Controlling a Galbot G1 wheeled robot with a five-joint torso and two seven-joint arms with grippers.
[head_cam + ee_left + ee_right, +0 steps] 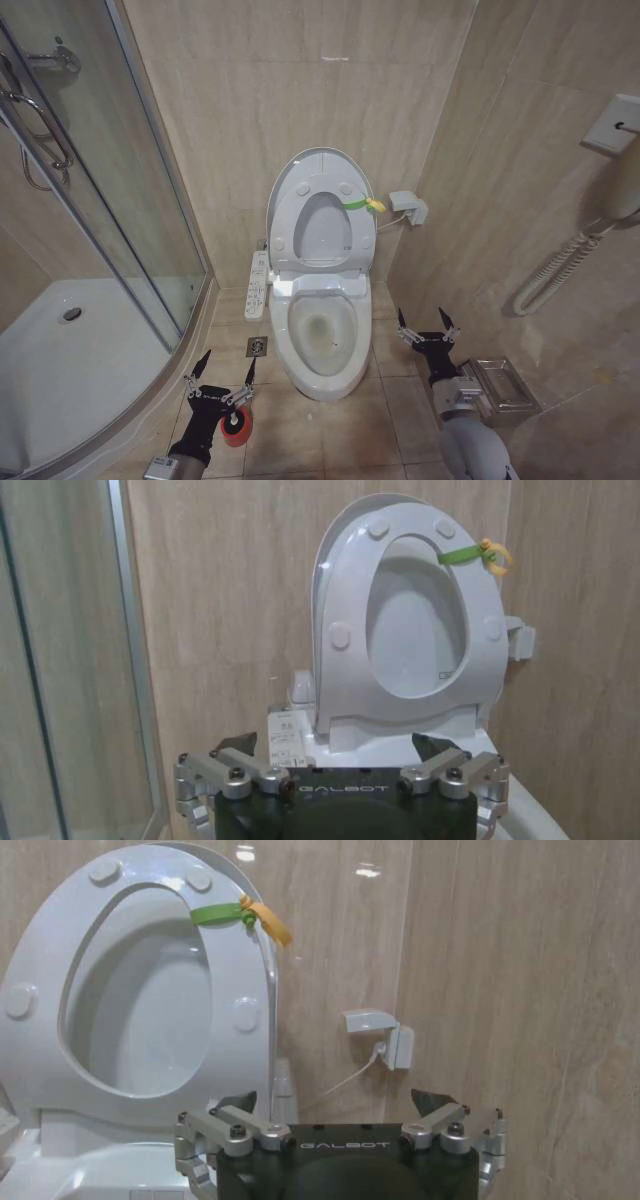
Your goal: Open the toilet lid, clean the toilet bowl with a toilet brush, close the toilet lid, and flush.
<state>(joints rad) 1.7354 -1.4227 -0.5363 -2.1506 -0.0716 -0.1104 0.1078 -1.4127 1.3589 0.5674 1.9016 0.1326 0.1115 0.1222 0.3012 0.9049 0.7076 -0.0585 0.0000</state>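
The toilet lid stands raised against the back wall, and the ring seat is raised in front of it. A yellow-green loop is tied at their edge. Below lies the white toilet bowl, uncovered. My left gripper hangs open left of the bowl, just above a red cup holder; the toilet brush is hidden. My right gripper is open and holds nothing, right of the bowl. Both wrist views face the upright lid past open grippers.
A glass shower door and white shower tray close off the left. The button panel and a floor drain lie left of the bowl. A wall socket, a coiled cord and a metal rack are on the right.
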